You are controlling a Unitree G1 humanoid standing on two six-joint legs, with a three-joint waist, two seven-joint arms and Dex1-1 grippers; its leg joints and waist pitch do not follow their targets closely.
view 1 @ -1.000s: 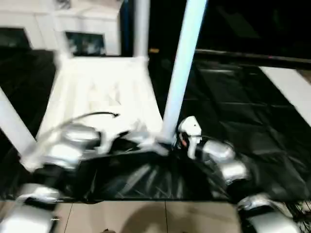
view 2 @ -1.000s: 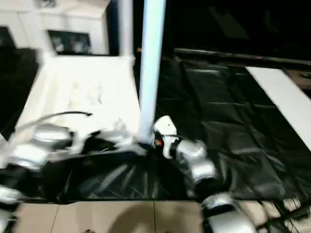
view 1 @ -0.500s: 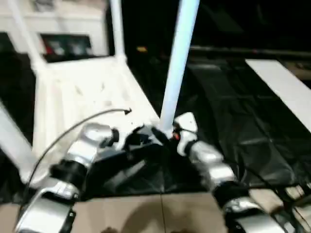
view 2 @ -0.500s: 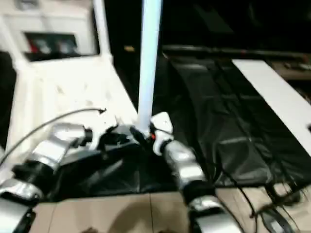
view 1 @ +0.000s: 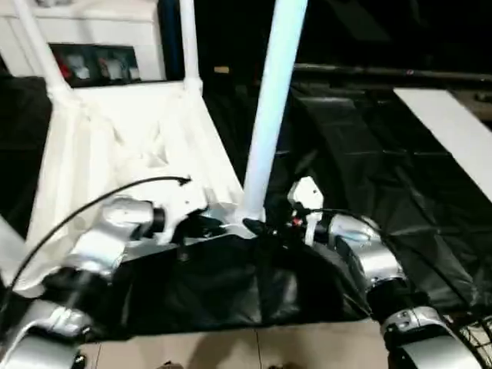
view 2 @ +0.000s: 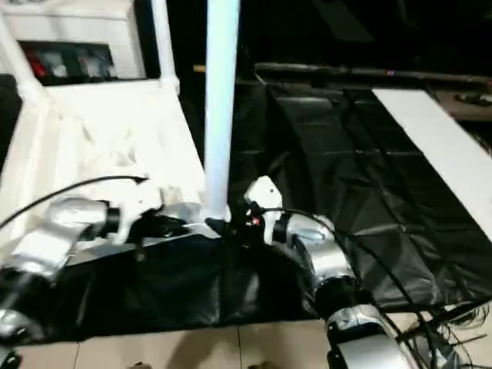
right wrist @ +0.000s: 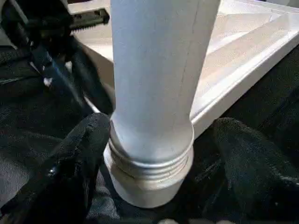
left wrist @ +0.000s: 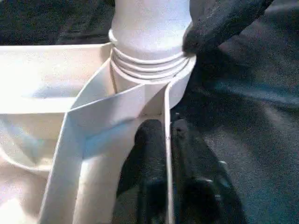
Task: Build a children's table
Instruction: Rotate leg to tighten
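The children's table top (view 1: 123,146) lies upside down on the black-covered work table, ribs showing. White legs stand in its corners. The near right leg (view 1: 269,108) rises tall, its ringed base (left wrist: 149,60) seated in the corner socket. My left gripper (view 1: 201,225) is at that corner, and the left wrist view shows its fingers (left wrist: 149,140) pinched on the top's thin rim wall. My right gripper (right wrist: 161,133) stands open around the leg's base: one finger (right wrist: 88,140) touches it, the other stays apart.
A white board (view 1: 453,131) lies on the black cover (view 1: 369,154) at the right. White cabinets (view 1: 92,31) stand behind the work table. Tiled floor (view 1: 254,350) shows below the work table's front edge, and cables (view 2: 453,323) lie at the bottom right.
The whole view has shifted and tilted. Both grippers stay at the near right corner, the left on the rim and the right around the leg's base.
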